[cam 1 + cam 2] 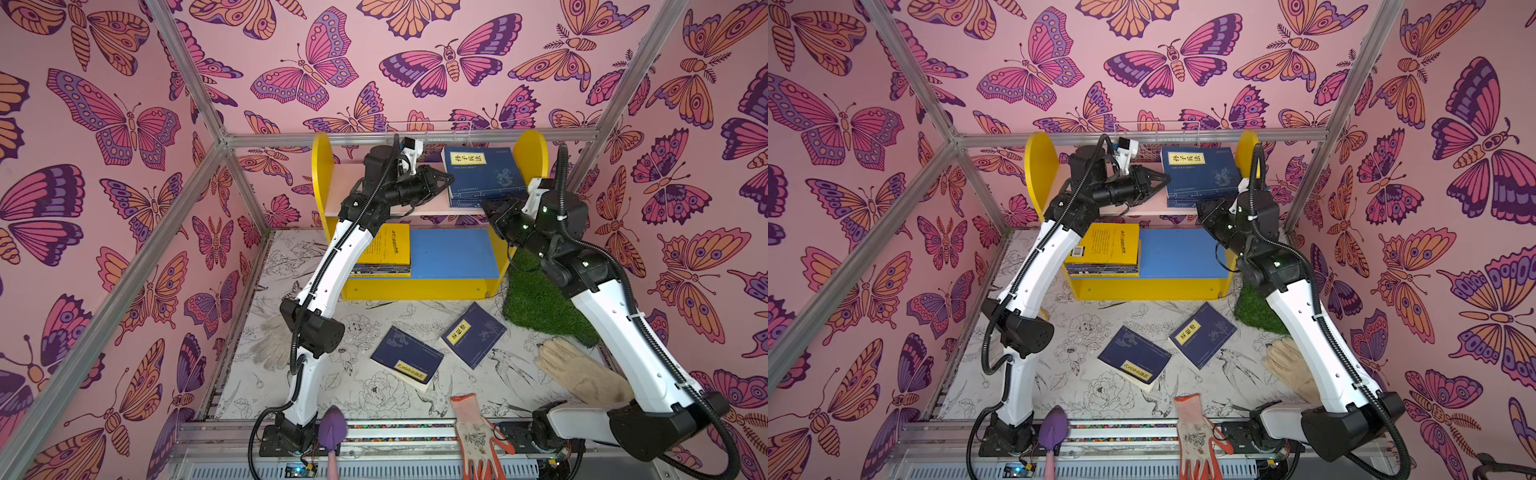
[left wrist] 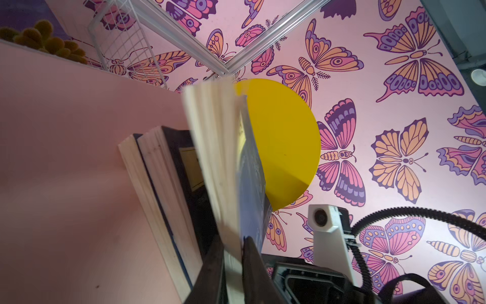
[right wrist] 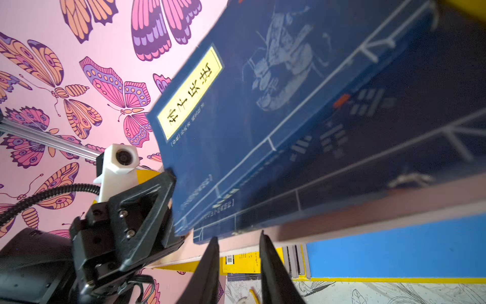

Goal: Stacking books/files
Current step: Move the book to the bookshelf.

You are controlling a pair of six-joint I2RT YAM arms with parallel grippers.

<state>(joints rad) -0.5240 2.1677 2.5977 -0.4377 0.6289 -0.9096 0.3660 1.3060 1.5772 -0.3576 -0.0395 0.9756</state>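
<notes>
Right up front, the orange-and-white work glove (image 1: 478,440) and a purple trowel (image 1: 332,428) hang over the front rail. Just behind them a loose navy book (image 1: 407,359) and a second loose navy book (image 1: 473,334) lie flat on the mat, nearly corner to corner, with open mat all around. Both arms reach to the yellow shelf unit (image 1: 322,166). From above you only see the left claw (image 1: 446,180) at the left edge of the top navy book (image 1: 482,172) on the upper shelf. The left wrist view gives the real story: its fingers (image 2: 213,268) are pinched on that book's page edge, which is tilted up off two more books (image 2: 157,189). The right claw (image 3: 238,237) is parted with nothing in it, just off the shelf's front lip by the stack's corner. On the lower shelf there's a yellow-topped stack (image 1: 384,249) on the left and a bare blue board (image 1: 453,253) beside it.
</notes>
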